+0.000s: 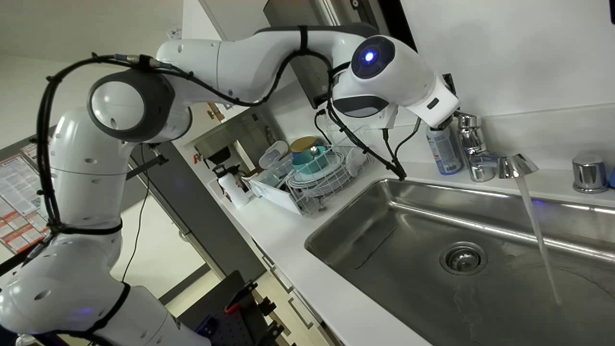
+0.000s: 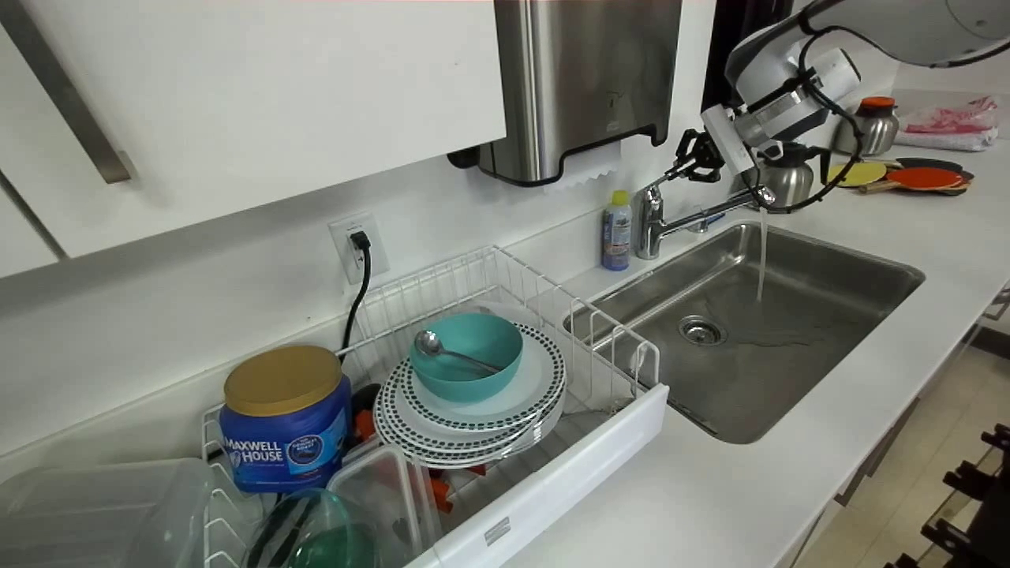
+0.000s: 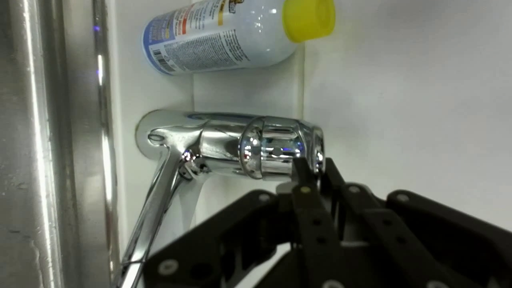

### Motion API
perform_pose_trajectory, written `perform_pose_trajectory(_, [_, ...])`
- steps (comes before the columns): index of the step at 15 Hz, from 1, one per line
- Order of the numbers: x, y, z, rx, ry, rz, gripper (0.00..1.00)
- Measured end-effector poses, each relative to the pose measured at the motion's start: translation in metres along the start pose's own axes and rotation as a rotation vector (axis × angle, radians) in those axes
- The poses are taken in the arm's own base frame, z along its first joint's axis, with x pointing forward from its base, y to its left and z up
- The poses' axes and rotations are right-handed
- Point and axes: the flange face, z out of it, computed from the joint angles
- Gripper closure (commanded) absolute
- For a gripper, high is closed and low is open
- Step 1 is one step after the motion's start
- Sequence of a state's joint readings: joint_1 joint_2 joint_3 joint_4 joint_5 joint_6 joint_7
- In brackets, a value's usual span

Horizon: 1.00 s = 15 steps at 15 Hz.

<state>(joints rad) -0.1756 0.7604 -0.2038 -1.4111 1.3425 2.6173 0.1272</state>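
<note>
I had my gripper (image 3: 316, 165) at the top of the chrome faucet (image 3: 224, 140), its two black fingers drawn almost together with the slim lever (image 2: 669, 174) pinched between them; little of that lever showed in the wrist view, but in an exterior view it slanted up and to the right into my grip. The faucet stood upright on the white counter (image 1: 288, 240), at the far side of the steel sink (image 1: 418, 283) and near the wall (image 3: 400, 100). Its spout (image 1: 515, 167) reached to the right over the basin, and a thin stream of water (image 1: 534, 218) ran from its end in both exterior views, landing to the right of the drain (image 1: 463, 259). Just left of the faucet, apart from it, stood a yellow-capped spray can (image 3: 216, 38). Farther left was a white dish rack (image 2: 568, 481), in which a teal bowl (image 2: 454, 386) with a spoon (image 2: 430, 344) lying in it sat on stacked plates (image 2: 481, 418), a blue coffee tub (image 2: 284, 442) to their left. Above and left of the can hung a steel towel dispenser (image 2: 600, 87). On the right, past the faucet, I had a metal jug (image 2: 793, 181) and, beyond it, some table-tennis paddles (image 2: 923, 177).
</note>
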Motion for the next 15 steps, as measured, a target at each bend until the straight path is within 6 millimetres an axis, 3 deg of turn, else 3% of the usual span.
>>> perform_pose_trajectory(1, [-0.001,-0.001,0.000,-0.003,0.005,0.003,0.66])
perform_pose_trajectory(3, [-0.001,-0.002,0.000,-0.012,0.010,0.002,0.58])
perform_pose_trajectory(5, [0.001,-0.002,-0.011,-0.029,0.017,-0.006,0.42])
perform_pose_trajectory(10, [0.003,0.004,-0.063,-0.057,0.033,0.007,0.05])
perform_pose_trajectory(11, [0.001,0.007,-0.075,-0.064,0.033,0.012,0.01])
perform_pose_trajectory(15, [-0.012,0.025,-0.121,-0.103,0.030,0.022,0.00])
